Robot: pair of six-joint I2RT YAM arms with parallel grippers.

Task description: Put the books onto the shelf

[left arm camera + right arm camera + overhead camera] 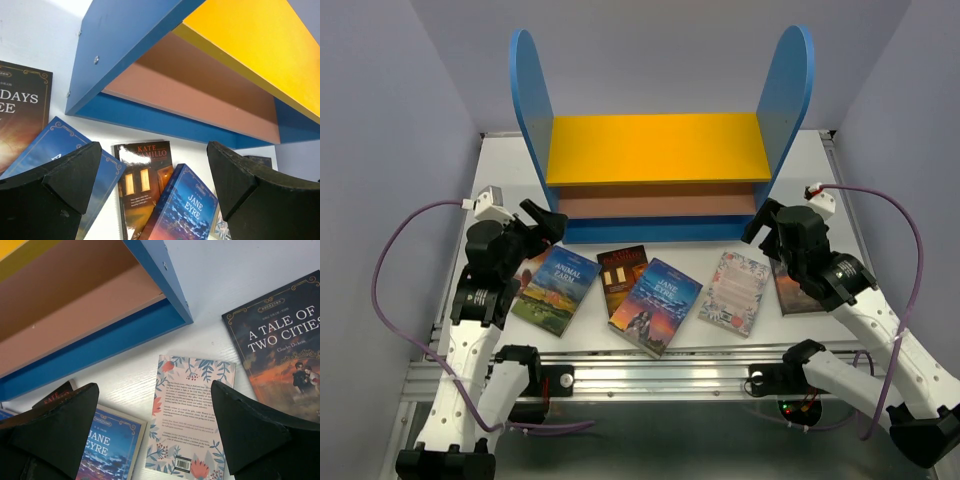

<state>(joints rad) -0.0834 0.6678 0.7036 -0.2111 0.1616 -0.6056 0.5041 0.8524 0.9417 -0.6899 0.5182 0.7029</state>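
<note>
**Operator:** Now, where do the books (620, 272) lie?

**Technician:** Flat on the worktop (820, 170), in a row nearest the arm bases. Left to right: a dark title (20, 115) partly under the left arm, Animal Farm (558, 290), Jane Eyre (657, 305) overlapping a Kate DiCamillo title (142, 180), a floral book (735, 290) back cover up, and A Tale of Two Cities (280, 350).

**Operator:** Finger state?

**Technician:** Left fingers (65, 185): spread wide, holding nothing. Right fingers (255, 430): the same. Both hang between the row and the shelf (660, 150).

**Operator:** Shelf position?

**Technician:** Upright at the far side, open face toward the arms.

White table (835, 160), plain lavender walls (380, 100), even light.
</note>
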